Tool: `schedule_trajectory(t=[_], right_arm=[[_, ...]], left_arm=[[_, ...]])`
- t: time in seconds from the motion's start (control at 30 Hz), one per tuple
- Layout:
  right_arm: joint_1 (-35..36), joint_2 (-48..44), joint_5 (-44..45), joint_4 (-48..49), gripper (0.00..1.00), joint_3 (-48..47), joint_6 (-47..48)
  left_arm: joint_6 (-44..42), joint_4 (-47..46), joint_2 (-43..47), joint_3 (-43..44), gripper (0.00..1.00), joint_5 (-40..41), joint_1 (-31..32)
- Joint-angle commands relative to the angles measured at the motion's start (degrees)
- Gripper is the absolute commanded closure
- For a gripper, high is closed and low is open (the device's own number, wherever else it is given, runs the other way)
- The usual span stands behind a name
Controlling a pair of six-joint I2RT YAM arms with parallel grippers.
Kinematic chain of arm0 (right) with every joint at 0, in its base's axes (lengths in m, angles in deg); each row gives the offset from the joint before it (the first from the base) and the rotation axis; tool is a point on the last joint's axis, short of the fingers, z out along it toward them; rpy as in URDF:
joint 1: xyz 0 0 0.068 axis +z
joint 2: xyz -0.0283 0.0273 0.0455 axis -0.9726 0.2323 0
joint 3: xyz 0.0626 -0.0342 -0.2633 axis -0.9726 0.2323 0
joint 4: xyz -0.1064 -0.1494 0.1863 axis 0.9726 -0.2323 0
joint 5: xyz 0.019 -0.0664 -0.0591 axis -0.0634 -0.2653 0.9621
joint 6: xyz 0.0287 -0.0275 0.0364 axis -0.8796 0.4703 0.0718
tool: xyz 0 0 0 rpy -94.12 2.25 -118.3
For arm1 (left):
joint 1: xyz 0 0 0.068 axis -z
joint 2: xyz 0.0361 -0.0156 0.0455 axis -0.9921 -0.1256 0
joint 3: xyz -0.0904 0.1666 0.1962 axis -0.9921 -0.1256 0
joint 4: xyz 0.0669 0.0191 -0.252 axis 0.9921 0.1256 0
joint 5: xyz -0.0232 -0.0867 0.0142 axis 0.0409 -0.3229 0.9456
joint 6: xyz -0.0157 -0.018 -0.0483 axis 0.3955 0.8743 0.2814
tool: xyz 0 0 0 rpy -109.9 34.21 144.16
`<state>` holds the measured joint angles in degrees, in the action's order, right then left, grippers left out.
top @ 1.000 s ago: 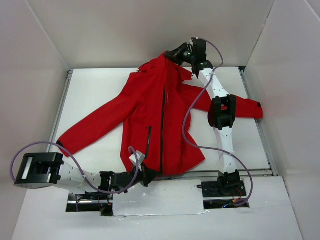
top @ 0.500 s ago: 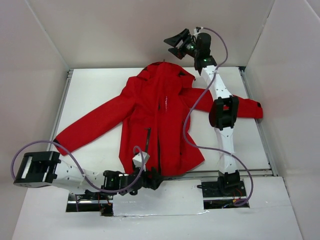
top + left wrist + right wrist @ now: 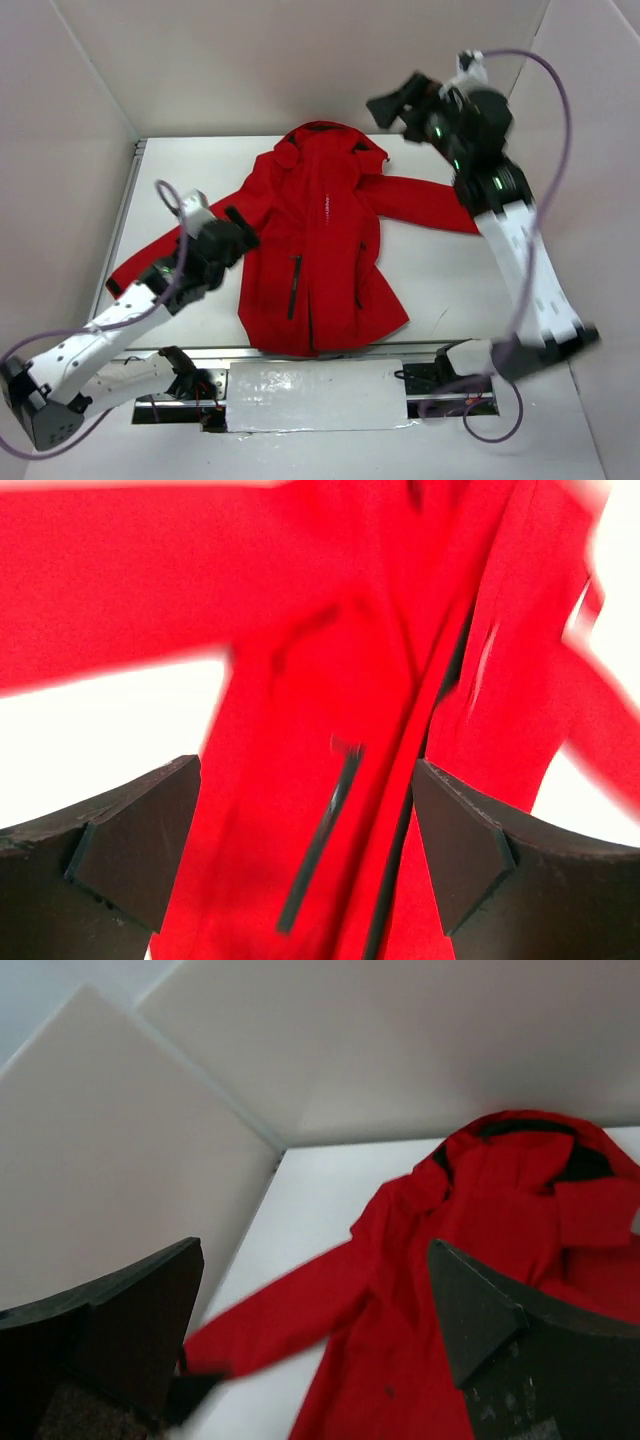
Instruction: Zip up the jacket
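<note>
One jacket lay flat on the table, front up, both sleeves outstretched. Two grippers hung clear of it: left gripper spread wide, holding nothing; right gripper likewise spread and empty.

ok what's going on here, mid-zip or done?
Neither arm is touching the jacket. It lies flat on the table with its front panels together, but the left wrist view is too blurred to confirm the zip is fully up. The left gripper hovers open over one sleeve near the shoulder. The right gripper is open, high beyond the hood. Both are empty.
</note>
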<state>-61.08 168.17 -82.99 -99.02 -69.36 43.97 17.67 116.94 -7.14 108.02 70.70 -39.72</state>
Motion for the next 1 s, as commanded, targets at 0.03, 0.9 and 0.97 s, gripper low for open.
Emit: schedule_trajectory(t=[0.03, 0.9, 0.97], right_arm=[[2.6, -21.6, 10.9, -8.3, 0.00, 17.1, 10.2], [6.2, -66.2, 23.9, -41.9, 0.00, 26.1, 12.1], [6.2, -66.1, 23.9, -41.6, 0.00, 26.2, 12.0]], left_arm=[[-11.3, 13.6, 1.3, 14.8, 0.01, -0.3, -12.4], [-22.2, 32.6, 30.0, 17.2, 0.01, 4.8, -25.7], [-22.2, 33.7, 30.8, 17.3, 0.01, 5.1, -25.7]])
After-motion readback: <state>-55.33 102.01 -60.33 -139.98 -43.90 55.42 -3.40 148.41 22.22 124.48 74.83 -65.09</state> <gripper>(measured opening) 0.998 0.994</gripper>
